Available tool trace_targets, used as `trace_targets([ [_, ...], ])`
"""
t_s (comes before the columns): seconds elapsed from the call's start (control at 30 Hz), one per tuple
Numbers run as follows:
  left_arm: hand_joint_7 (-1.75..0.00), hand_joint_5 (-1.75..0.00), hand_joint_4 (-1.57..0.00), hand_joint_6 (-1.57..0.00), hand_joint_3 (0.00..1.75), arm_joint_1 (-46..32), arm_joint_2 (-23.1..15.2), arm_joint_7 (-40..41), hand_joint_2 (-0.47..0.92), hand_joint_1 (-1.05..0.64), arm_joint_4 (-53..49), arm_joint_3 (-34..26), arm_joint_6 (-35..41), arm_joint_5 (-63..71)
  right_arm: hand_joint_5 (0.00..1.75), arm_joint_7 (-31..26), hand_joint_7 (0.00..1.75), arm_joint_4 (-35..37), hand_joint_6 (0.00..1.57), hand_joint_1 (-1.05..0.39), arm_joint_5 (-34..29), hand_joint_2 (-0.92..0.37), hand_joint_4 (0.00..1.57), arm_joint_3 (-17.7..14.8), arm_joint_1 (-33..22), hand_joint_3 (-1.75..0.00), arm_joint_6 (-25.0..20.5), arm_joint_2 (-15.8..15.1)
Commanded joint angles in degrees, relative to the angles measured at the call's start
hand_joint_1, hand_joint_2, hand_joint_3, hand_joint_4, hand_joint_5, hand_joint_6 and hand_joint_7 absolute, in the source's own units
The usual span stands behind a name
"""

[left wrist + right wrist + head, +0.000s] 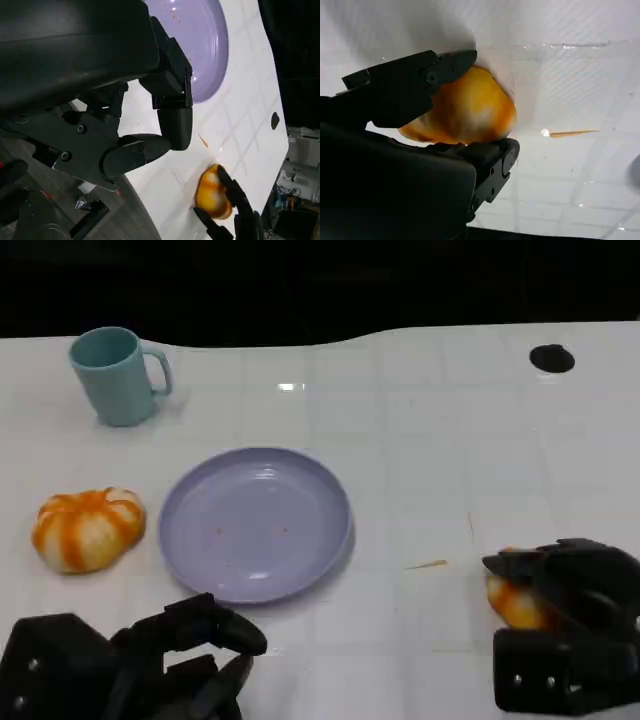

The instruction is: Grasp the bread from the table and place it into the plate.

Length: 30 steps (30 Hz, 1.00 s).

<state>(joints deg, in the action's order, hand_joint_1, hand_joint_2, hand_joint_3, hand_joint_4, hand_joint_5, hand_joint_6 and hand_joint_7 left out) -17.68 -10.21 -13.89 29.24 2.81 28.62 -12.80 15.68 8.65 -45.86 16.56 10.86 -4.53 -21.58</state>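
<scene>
An orange and white bread (513, 602) lies on the white table at the near right. My right hand (572, 632) is open around it, with fingers (405, 90) over one side of the bread (470, 110) and another finger under the opposite side. The left wrist view shows the same bread (210, 192) between the right hand's fingers (235, 200). The lilac plate (255, 523) sits mid-table with nothing in it, left of this bread. A second, pumpkin-shaped bread (88, 528) lies left of the plate. My left hand (150, 665) hovers near the table's front edge below the plate (200, 45), holding nothing.
A teal mug (115, 375) stands at the far left. A black round spot (551, 358) marks the table at the far right. A thin orange sliver (427, 564) lies between the plate and the right-hand bread. The table's far edge meets a dark background.
</scene>
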Motion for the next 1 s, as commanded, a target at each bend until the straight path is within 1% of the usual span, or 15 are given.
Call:
trace_targets([
  [0.03,-1.29,-1.75,-0.69,-0.64,0.76,-0.36,-0.35,0.53,0.74,-0.33,1.22,-0.31,0.81,0.00,0.22,0.98,0.04,4.53,0.49,-0.33,3.35,-0.92,0.32,0.05,2.60,-0.08,-2.20,0.63],
  [0.1,-1.29,-1.75,-0.69,-0.64,0.76,-0.44,-0.53,0.41,0.74,-0.33,1.12,-0.03,-0.15,0.69,0.20,-0.31,0.05,5.99,0.56,-0.33,3.96,-0.92,0.41,0.14,3.49,-0.11,-2.50,0.89],
  [0.17,-1.29,-1.75,-0.70,-0.64,0.76,-0.52,-0.50,0.56,0.74,-0.33,1.23,0.22,-0.54,1.26,0.23,-5.70,0.09,7.51,0.76,-0.28,3.53,-0.91,0.66,0.01,3.84,-0.11,-1.11,1.35],
  [0.2,-1.29,-1.75,-0.70,-0.65,0.76,-0.54,-0.48,0.64,0.74,-0.34,1.31,0.31,-0.54,1.46,0.32,-8.90,0.09,8.29,0.88,-0.25,3.14,-0.91,0.79,0.01,3.91,-0.08,-0.19,1.55],
  [0.23,-1.29,-1.75,-0.70,-0.65,0.76,-0.54,-0.41,0.64,0.74,-0.34,1.41,0.32,-0.43,1.48,0.49,-12.94,0.06,9.39,0.97,-0.23,2.32,-0.92,0.83,0.28,4.10,-0.06,1.27,1.54],
  [0.27,-1.29,-1.75,-0.70,-0.65,0.76,-0.54,-0.28,0.67,0.74,-0.33,1.50,0.26,-0.25,1.41,0.84,-16.42,0.09,10.58,1.15,-0.19,2.02,-0.92,0.88,0.43,4.33,-0.07,3.02,1.48],
  [0.3,-1.29,-1.75,-0.70,-0.65,0.76,-0.53,-0.18,0.80,0.74,-0.33,1.60,0.25,-0.06,1.45,1.07,-19.48,0.12,11.84,1.24,-0.16,2.04,-0.91,0.88,0.51,4.63,-0.10,4.93,1.37],
  [0.33,-1.29,-1.75,-0.69,-0.65,0.76,-0.52,-0.14,0.86,0.74,-0.33,1.65,0.28,-0.06,1.55,1.32,-22.09,0.20,13.02,1.30,-0.14,2.03,-0.87,0.87,0.65,4.96,-0.21,6.55,1.24],
  [0.37,-1.29,-1.75,-0.69,-0.65,0.76,-0.50,0.00,0.95,0.74,-0.32,1.74,0.26,0.11,1.43,1.57,-23.96,0.58,13.80,1.19,-0.12,1.76,-0.70,0.88,0.91,5.33,-0.57,7.46,1.05],
  [0.4,-1.29,-1.75,-0.69,-0.65,0.76,-0.47,0.07,1.00,0.74,-0.32,1.80,0.27,0.21,1.33,1.66,-25.23,0.92,14.38,1.05,-0.13,1.53,-0.60,0.90,1.19,5.64,-0.79,7.95,0.90],
  [0.47,-1.29,-1.75,-0.70,-0.64,0.76,-0.49,0.12,0.94,0.74,-0.30,1.80,0.27,0.13,1.13,1.73,-27.50,1.37,15.08,0.86,-0.13,1.51,-0.50,0.92,1.39,5.94,-0.97,9.33,0.68],
  [0.57,-1.29,-1.75,-0.70,-0.64,0.77,-0.58,0.00,1.05,0.74,-0.30,1.99,0.47,-0.15,1.58,1.74,-30.16,1.55,15.55,0.79,-0.12,2.04,-0.46,0.94,1.04,6.02,-1.02,11.41,0.73],
  [0.8,-1.30,-1.75,-0.69,-0.63,0.78,-0.55,0.12,1.03,0.75,-0.28,2.17,0.45,0.10,1.41,1.75,-35.20,1.73,17.16,0.72,-0.10,2.99,-0.42,0.96,0.58,6.33,-1.14,15.55,0.99],
  [0.93,-1.31,-1.75,-0.68,-0.63,0.78,-0.22,0.68,1.33,0.74,-0.28,1.68,0.23,0.61,0.98,1.75,-37.50,1.67,18.44,0.75,-0.10,2.59,-0.39,0.96,1.09,6.92,-1.18,17.11,0.94],
  [1.0,-1.31,-1.75,-0.69,-0.63,0.79,-0.18,0.80,1.34,0.73,-0.28,1.45,0.26,0.33,1.18,1.75,-39.01,1.61,18.82,0.79,-0.10,1.97,-0.35,0.95,1.44,7.13,-1.19,17.84,0.91],
])
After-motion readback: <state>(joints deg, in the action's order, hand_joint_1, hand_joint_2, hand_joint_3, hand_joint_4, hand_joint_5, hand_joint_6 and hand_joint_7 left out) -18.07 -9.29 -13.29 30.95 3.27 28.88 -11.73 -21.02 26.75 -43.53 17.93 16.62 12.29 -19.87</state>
